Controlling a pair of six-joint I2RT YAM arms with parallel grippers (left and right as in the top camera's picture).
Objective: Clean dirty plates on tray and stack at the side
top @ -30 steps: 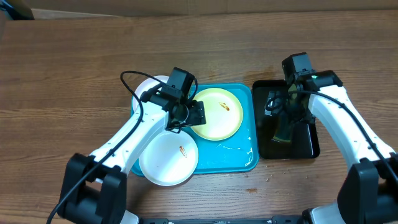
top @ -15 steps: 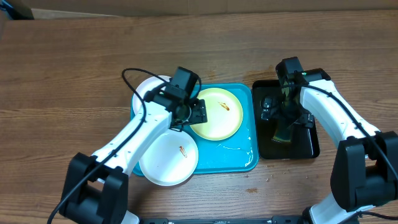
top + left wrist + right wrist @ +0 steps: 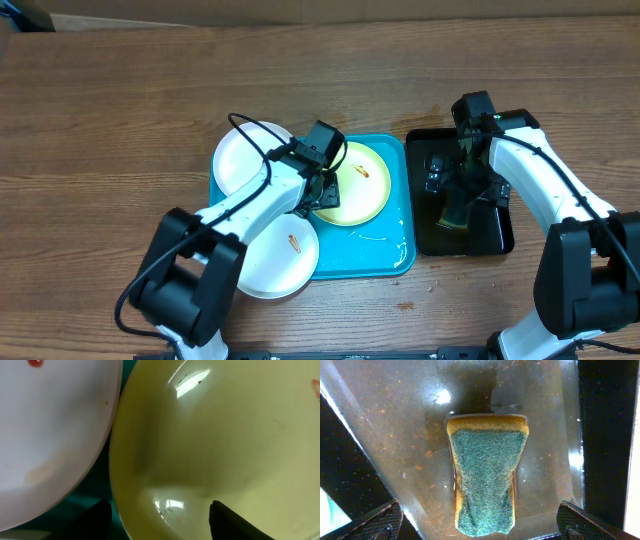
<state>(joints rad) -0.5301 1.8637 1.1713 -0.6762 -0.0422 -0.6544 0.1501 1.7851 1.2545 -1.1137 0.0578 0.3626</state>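
Wood table (image 3: 100, 120) is being shared by two trays toward the middle of its near edge. The yellow plate (image 3: 360, 185) is being carried in the tray (image 3: 385, 255), with the far white plate (image 3: 240, 160) and near white plate (image 3: 275, 260) overhanging toward the left edge. The left claw (image 3: 322, 195) is being held spread over the yellow plate's rim. The right claw (image 3: 480, 525) is being held spread above the sponge (image 3: 485, 475) in the black tray (image 3: 495, 235).
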